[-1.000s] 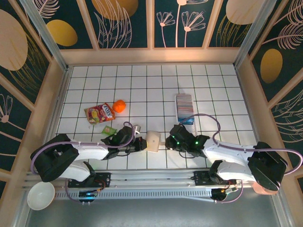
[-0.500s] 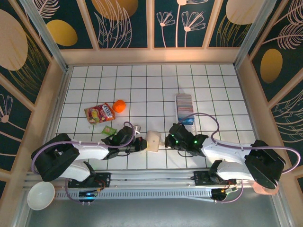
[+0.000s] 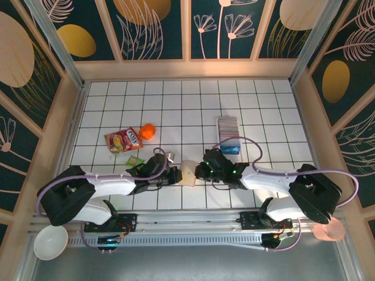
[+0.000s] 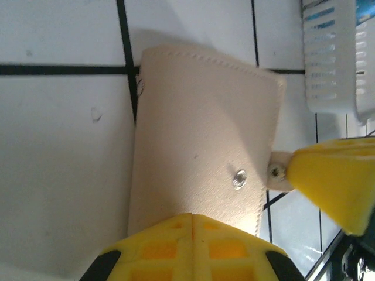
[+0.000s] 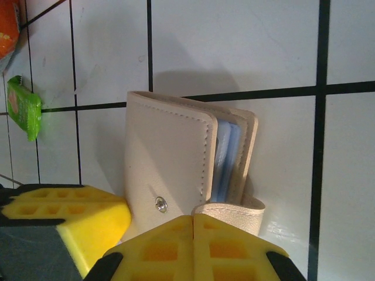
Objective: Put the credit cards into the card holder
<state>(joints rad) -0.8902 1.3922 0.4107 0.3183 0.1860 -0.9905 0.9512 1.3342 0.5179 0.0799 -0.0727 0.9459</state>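
A folded beige card holder (image 3: 188, 174) lies on the white tiled tabletop (image 3: 176, 105), low in the middle of the overhead frame, between two arms. The left tool (image 3: 174, 175) touches its left side, yellow fingers pressed together. The right tool (image 3: 201, 172), fingers also together, meets its right side at the loose snap tab (image 4: 280, 173).

In the left wrist view the holder's long side runs up the frame, with the tab sticking out at lower right and the metal stud (image 4: 239, 178) bare. The right wrist view shows its open edge facing right, with blue-grey lining inside.

The credit cards (image 3: 228, 130) sit in a white tray (image 4: 328, 76) up and right of the holder, in a row running up the frame. Print on a red snack pouch (image 3: 123, 140) at left is too small to read.
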